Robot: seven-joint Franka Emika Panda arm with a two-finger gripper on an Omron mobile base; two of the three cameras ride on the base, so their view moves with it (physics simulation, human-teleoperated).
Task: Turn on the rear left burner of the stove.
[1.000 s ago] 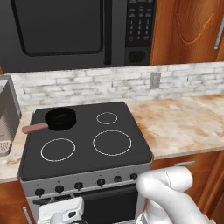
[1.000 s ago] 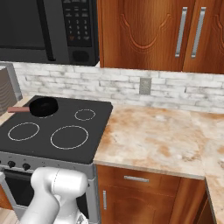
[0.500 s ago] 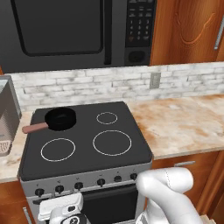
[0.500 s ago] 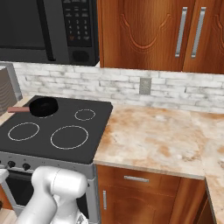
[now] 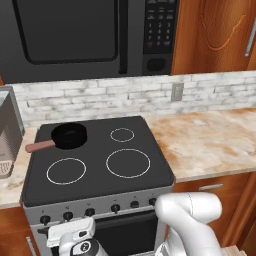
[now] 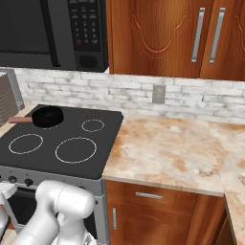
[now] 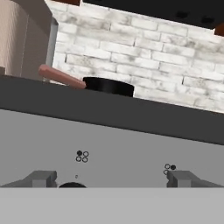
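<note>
Hovering low before the silver front panel (image 7: pixel 113 148) of the stove (image 5: pixel 97 160), gripper (image 7: pixel 111 178) with fingers (image 7: pixel 41 178) spread wide apart, a dark knob (image 7: pixel 72 185) just between them (only its top edge visible, not touched). Rear left burner (image 5: pixel 70 137) at the stove's back left corner, covered by the black skillet (image 5: pixel 69 135), brown handle (image 5: pixel 39 146) pointing left toward the stove's edge.

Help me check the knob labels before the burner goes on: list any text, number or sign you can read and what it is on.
No readable words or numbers.
Microwave keypad: key markings too small and blurred to read.
Stove front panel: a cluster of four small dots above the knob, one filled; a second, partly hidden cluster further right.
</note>
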